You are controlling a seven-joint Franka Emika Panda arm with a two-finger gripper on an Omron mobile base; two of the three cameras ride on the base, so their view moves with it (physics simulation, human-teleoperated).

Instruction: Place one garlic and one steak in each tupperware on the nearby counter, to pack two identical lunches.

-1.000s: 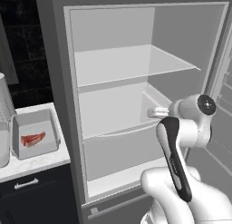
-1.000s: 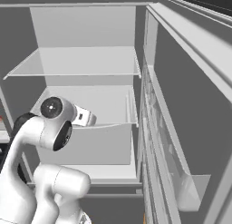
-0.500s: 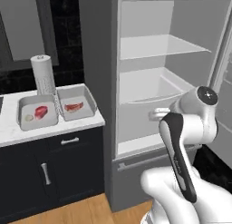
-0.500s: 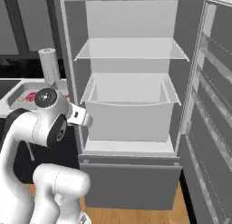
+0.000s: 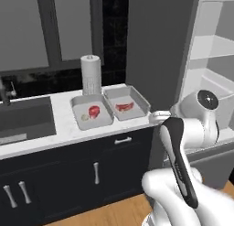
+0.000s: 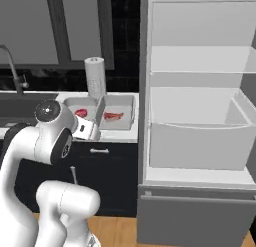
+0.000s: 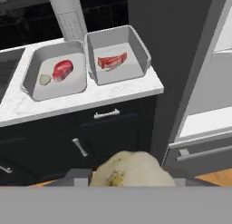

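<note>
Arm folded, gripper [image 7: 124, 180] low, clamped on garlic [image 7: 129, 169].

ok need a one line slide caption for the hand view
Garlic held at the end effector, facing two counter tupperware: one with steak and garlic, one with steak alone.

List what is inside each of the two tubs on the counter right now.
The left tub holds a red steak and a pale garlic. The right tub holds one steak; no garlic is visible there. Its near wall hides little of the floor.

Black backsplash [image 5: 114, 42], navy cabinets [image 5: 68, 174], wood floor [image 5: 109, 213], open fridge [image 6: 197, 121].
</note>
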